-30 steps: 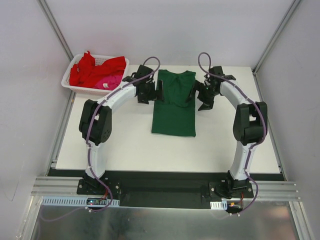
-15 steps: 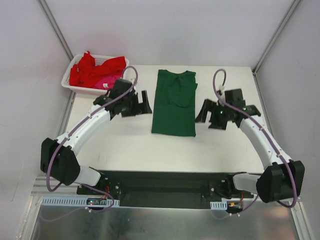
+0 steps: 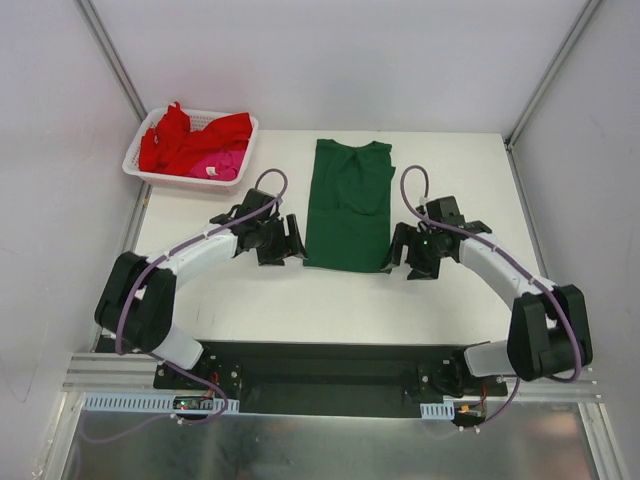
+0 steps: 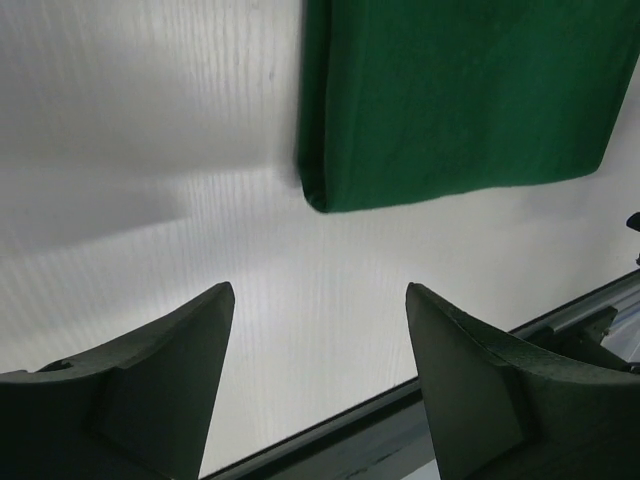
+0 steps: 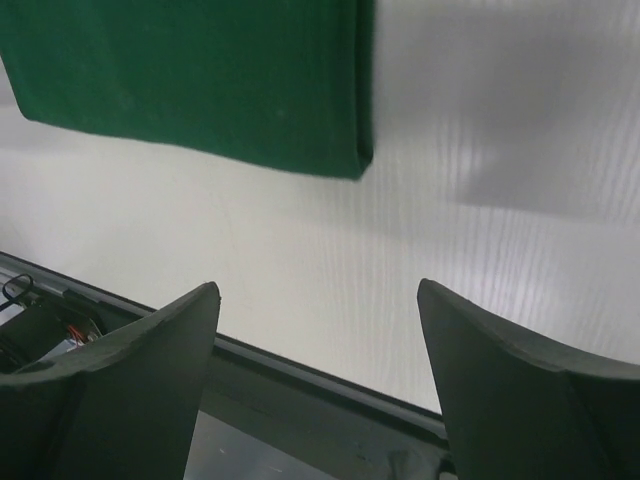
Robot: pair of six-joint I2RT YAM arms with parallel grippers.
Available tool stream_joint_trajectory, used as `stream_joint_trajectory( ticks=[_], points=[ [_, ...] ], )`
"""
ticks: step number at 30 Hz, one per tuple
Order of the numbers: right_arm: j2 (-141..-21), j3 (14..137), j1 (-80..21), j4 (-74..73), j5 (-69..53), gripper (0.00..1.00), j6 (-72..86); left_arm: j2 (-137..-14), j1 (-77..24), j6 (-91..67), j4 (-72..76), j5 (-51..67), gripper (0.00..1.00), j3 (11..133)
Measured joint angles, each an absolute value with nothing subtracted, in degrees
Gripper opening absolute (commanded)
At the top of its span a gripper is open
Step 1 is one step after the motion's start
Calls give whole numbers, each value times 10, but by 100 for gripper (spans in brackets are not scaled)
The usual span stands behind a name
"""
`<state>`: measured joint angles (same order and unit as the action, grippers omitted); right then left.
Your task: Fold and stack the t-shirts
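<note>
A white tabletop [image 3: 300, 300] fills the middle of the overhead view, with pale walls around it.

Two white arms rise from the bottom edge. The left arm [image 3: 190, 255] bends in from the lower left and the right arm [image 3: 500, 270] from the lower right. Both reach toward the centre.

A dark green t-shirt [image 3: 348, 215] lies flat in the centre of the frame, a little above the middle. It is folded into a long narrow rectangle, with the collar toward the top and the straight hem toward the bottom.

A white mesh basket [image 3: 135, 160] sits in the upper left corner of the tabletop. It holds a crumpled red t-shirt [image 3: 180, 140], with a pink t-shirt [image 3: 225, 165] showing beneath it at the basket's lower right.

The left gripper [image 3: 290, 240] sits just left of the green shirt's lower left corner. The right gripper [image 3: 398, 250] sits just right of its lower right corner. In each wrist view the two dark fingers are spread wide with only bare tabletop between them. The nearest shirt corner lies beyond the fingertips, at the top of the frame, apart from them.
</note>
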<state>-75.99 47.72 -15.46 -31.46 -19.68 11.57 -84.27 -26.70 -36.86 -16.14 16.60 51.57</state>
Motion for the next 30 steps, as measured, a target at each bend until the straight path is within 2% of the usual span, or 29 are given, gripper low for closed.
stream_joint_trajectory(
  ticks=[6,7,8,20,25,28,29,30],
  points=[
    [-855,532,-170,-276,-190,75,120,-932,-271,-368,-124,176,65,565],
    [-865,535,-171,-272,-189,68,121,-944,-271,-368,-122,178,65,572],
    [-874,536,-171,-270,-188,66,122,-952,-271,-368,-121,179,64,579],
    [-939,538,-176,-258,-188,64,132,-1009,-271,-371,-107,180,56,588],
    [-945,538,-181,-249,-189,58,136,-1009,-278,-382,-102,178,52,582],
    [-952,538,-184,-242,-189,51,140,-1011,-286,-385,-101,176,43,581],
    [-954,538,-185,-240,-189,49,141,-1013,-287,-387,-100,176,35,581],
    [-956,538,-185,-239,-189,42,142,-1016,-289,-389,-97,176,29,581]
  ],
)
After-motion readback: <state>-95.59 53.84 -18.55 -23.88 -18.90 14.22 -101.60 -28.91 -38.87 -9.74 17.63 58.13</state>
